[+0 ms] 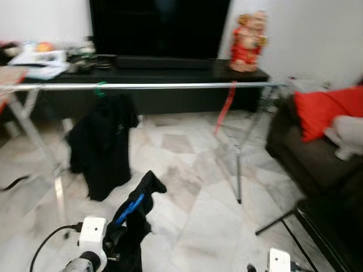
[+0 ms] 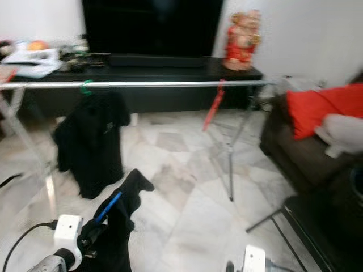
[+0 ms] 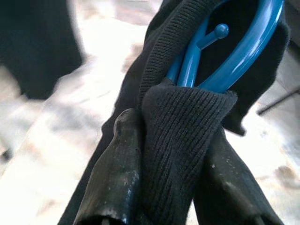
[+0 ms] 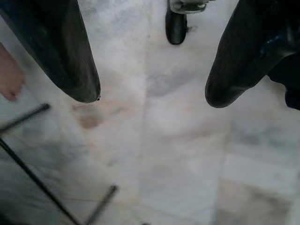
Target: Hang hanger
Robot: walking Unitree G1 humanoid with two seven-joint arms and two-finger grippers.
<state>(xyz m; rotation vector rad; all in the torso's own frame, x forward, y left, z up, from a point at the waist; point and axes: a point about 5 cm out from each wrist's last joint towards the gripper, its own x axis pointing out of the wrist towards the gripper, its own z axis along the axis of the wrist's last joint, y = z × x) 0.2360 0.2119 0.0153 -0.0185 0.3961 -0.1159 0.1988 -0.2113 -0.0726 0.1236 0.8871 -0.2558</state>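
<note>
- Blue plastic hanger point(image 3: 234, 56), draped in a black knitted garment point(image 3: 183, 136), sits low and in front of the long silver clothes rail point(image 1: 170, 86), well short of it, carried by the left pincer point(image 3: 173, 154).
- The left wrist view gives the detail: the two black fingers point(image 3: 115, 168) press together on a fold of the knit, with the blue curve and a small knobbed peg of the hanger rising just beyond them.
- The head views give the setting: the garment as a dark bundle with a blue streak point(image 1: 129, 208) above the white wrist housing, over pale marble floor point(image 1: 187, 187).
- On the rail, toward its left end, a black shirt point(image 1: 102, 141) hangs from a green hook point(image 1: 100, 89); a red strip point(image 1: 226, 107) dangles right of the rail's middle.
- Behind the rail stands a low black worktop point(image 1: 170, 71) carrying a large dark screen point(image 1: 159, 28), a red and gold figurine point(image 1: 248, 42) and clutter at its left end.
- Right of the rail, a dark sofa point(image 1: 306, 158) holds a red cushion point(image 1: 329, 110).
- The right pincer point(image 4: 152, 96) points down at the marble, fingers spread wide apart and gripping nothing; thin black rods point(image 4: 33, 178) cross the floor below it, seen from the right wrist.
</note>
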